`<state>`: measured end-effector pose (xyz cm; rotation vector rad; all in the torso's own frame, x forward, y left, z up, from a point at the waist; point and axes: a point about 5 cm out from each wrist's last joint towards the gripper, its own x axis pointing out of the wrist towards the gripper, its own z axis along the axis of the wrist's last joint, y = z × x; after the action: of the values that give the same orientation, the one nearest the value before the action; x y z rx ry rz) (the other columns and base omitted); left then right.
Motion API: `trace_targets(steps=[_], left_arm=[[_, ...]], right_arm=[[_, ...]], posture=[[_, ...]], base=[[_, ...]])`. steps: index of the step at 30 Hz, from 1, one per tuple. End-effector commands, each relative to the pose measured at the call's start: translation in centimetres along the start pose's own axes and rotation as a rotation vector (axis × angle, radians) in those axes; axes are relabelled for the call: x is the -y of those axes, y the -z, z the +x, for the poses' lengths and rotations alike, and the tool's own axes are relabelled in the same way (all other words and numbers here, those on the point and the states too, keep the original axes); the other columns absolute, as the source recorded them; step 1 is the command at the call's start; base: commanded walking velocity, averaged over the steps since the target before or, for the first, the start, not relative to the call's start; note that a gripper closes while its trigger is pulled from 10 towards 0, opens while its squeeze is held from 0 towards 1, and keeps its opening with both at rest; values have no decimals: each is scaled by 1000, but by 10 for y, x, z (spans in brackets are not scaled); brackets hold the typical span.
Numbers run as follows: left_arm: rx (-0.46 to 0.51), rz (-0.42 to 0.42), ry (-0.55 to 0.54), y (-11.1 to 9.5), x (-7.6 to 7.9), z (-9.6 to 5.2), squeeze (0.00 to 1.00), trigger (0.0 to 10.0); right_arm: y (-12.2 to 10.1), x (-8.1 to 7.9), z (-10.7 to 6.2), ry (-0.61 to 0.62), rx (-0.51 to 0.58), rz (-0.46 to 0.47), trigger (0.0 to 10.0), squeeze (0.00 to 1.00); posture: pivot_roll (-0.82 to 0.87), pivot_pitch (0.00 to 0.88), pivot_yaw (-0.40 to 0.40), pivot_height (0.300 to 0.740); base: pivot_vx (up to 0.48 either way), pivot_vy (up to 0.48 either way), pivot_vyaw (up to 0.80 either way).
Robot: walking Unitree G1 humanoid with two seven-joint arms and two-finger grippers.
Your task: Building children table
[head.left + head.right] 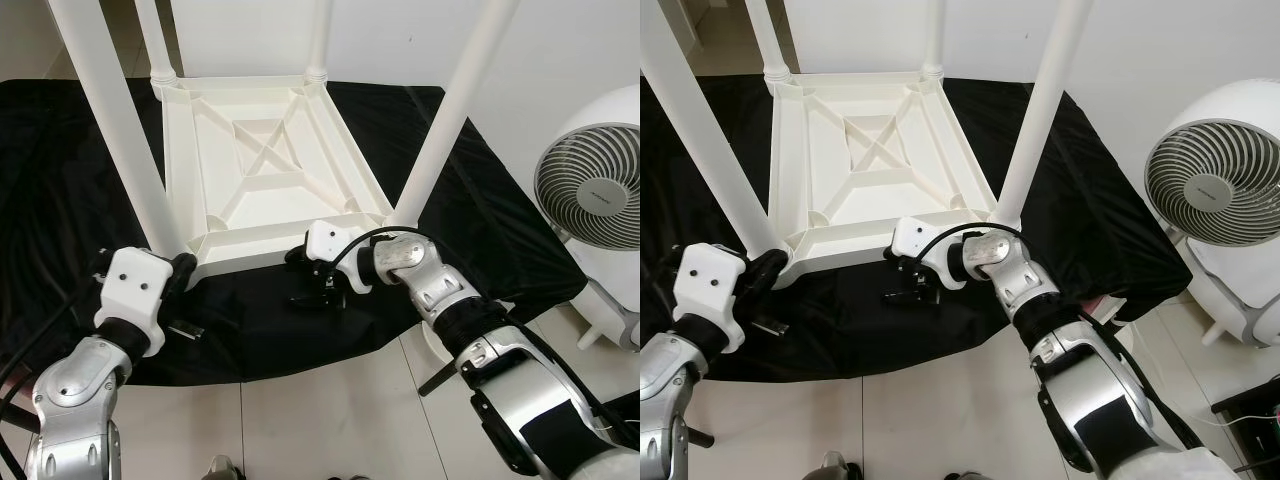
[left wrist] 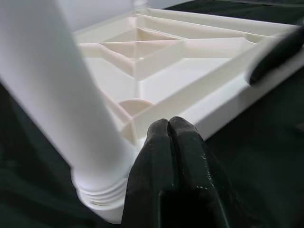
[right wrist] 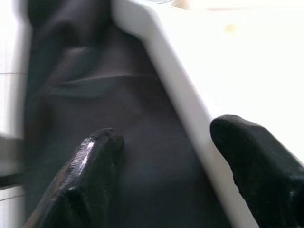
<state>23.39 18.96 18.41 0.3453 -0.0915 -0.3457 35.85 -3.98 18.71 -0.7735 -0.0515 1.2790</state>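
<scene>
The white plastic children's table [image 1: 270, 170] lies upside down on black cloth [image 1: 60, 180], all four legs apparently fitted. Left gripper [image 2: 168, 130] fingers pressed together; right gripper [image 3: 166, 156] fingers spread around its rim.

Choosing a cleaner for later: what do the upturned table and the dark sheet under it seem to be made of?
The table looks like moulded plastic, cream-white with a soft sheen: ribbed underside, and a threaded collar where a leg screws in. The sheet looks like thin black fabric, matte, creased and draping; the exact fibre can't be told.
</scene>
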Motion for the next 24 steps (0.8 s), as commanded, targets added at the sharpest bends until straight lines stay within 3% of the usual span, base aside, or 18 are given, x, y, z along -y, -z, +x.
trace_targets(steps=[1,7,9,11,13,15,17,18,19,20,21,22,24], left_arm=[[-19,-18,-239,0,-5,-2,0,10000],[-22,-51,-252,0,-5,-2,0,10000],[-52,-149,-297,2,-6,-7,0,10000],[-52,-149,-297,2,-6,-7,0,10000],[-51,-147,-290,1,-8,-10,0,10000],[-51,-147,-290,1,-8,-10,0,10000],[-24,-99,-254,-2,-9,-10,0,10000],[-24,-99,-254,-2,-9,-10,0,10000],[-11,-85,-219,-5,-9,-11,0,10000],[-11,-85,-219,-5,-9,-11,0,10000],[-5,-78,-221,-7,-9,-11,0,10000],[-5,-78,-221,-7,-9,-11,0,10000],[-26,-108,-271,-5,-5,-10,0,10000]], right_arm=[[-7,7,2,49,29,-22,10000,0],[-8,7,0,54,46,-17,10000,0],[-15,2,-4,144,230,204,10000,0],[-15,2,-4,144,230,204,10000,0],[-15,-9,-9,246,385,394,10000,0],[-15,-9,-9,246,385,394,10000,0],[-11,-18,-14,379,445,463,10000,0],[-11,-18,-14,379,445,463,10000,0],[-8,-22,-21,478,470,493,10000,0],[-8,-22,-21,478,470,493,10000,0],[-5,-31,-31,600,463,479,10000,0],[-5,-31,-31,600,463,479,10000,0],[3,-52,-46,810,394,450,10000,0]], posture=[[103,66,-68,740],[112,61,-77,740],[137,60,-92,740],[137,60,-92,740],[128,65,-81,740],[128,65,-81,740],[125,66,-76,740],[125,66,-76,740],[124,66,-72,740],[124,66,-72,740],[117,67,-67,740],[117,67,-67,740],[100,69,-62,740]], base=[[0,0,0],[0,0,0],[0,0,0],[0,0,0],[0,0,0],[0,0,0],[0,0,0],[0,0,0],[0,0,0],[0,0,0],[0,0,0],[0,0,0],[0,0,0]])
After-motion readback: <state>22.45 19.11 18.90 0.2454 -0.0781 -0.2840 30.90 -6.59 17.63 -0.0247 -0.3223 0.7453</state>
